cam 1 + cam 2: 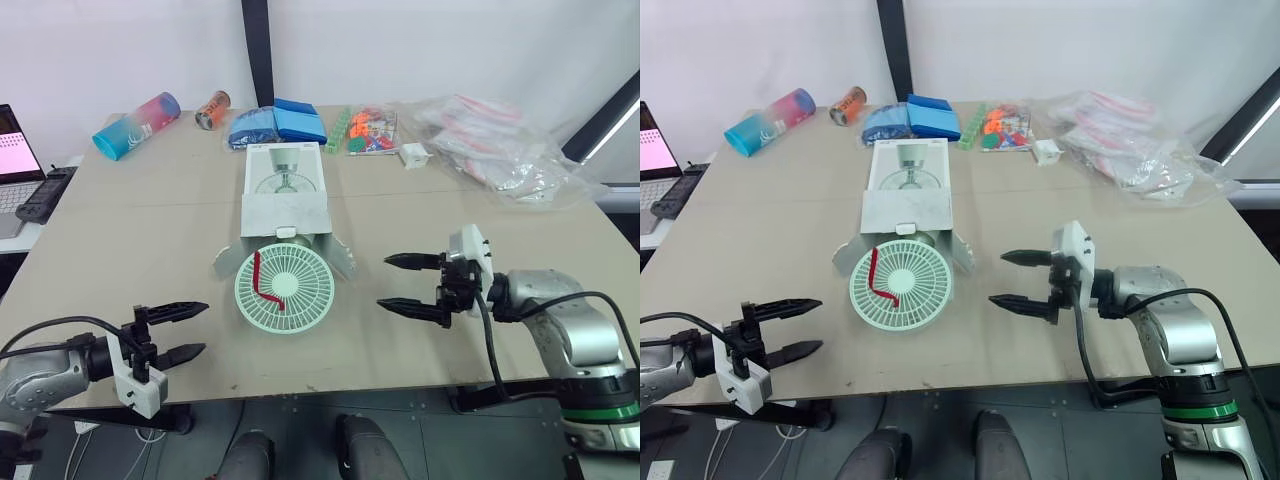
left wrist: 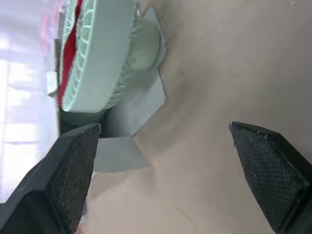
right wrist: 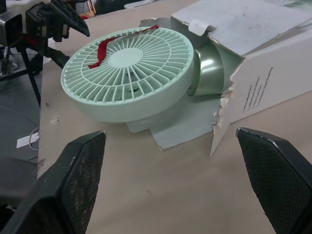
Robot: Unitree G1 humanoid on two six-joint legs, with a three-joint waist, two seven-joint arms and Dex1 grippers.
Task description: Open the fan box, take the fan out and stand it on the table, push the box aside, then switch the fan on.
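The white fan box point(image 1: 285, 198) lies flat at the table's middle with its near end flaps spread open. A mint-green round fan point(image 1: 284, 289) sticks halfway out of that opening, grille up, with a red strap across the grille; its base stays inside the box. My left gripper point(image 1: 172, 332) hovers open near the table's front edge, left of the fan. To the fan's right my right gripper point(image 1: 412, 283) is open and points at it, a short gap away. In the right wrist view the fan point(image 3: 129, 73) and the torn box point(image 3: 258, 39) are close ahead.
Along the far edge lie a pink-blue tumbler point(image 1: 136, 125), a can point(image 1: 212, 110), blue packets point(image 1: 278, 124), colourful small items point(image 1: 366, 130) and crinkled plastic bags point(image 1: 500, 150). A laptop point(image 1: 15, 165) sits off the left edge. A small white block point(image 1: 414, 154) rests to the right of the box's far end.
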